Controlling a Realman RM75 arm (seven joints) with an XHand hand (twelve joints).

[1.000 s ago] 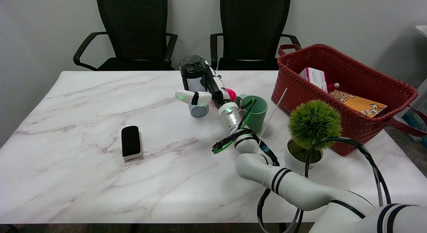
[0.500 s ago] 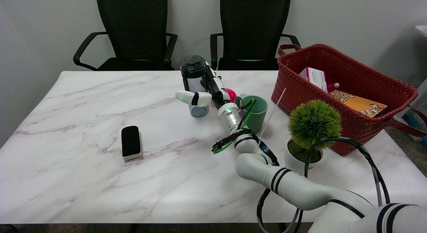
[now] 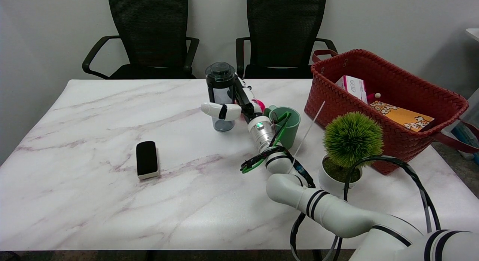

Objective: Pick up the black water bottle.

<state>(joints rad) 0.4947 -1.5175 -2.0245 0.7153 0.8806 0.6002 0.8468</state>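
The black water bottle [image 3: 221, 92] has a black lid and frame around a clear body. It stands near the table's middle back, its base on the marble top. My right hand [image 3: 234, 106] reaches it from the right. The thumb [image 3: 220, 110] lies across the bottle's lower front, and the fingers [image 3: 243, 96] stretch out straight along its right side. The forearm reaches in from the lower right.
A green mug [image 3: 288, 122] stands just right of my wrist, with a pink object [image 3: 259, 104] behind the hand. A potted green plant [image 3: 350, 141] and a red woven basket [image 3: 393, 89] stand at the right. A black eraser [image 3: 146, 159] lies left of centre. Two black chairs stand behind the table.
The hand and wrist have shifted slightly to the right. The bottle's top has swung right with them, so the bottle now stands more upright; its base stays in the same spot.
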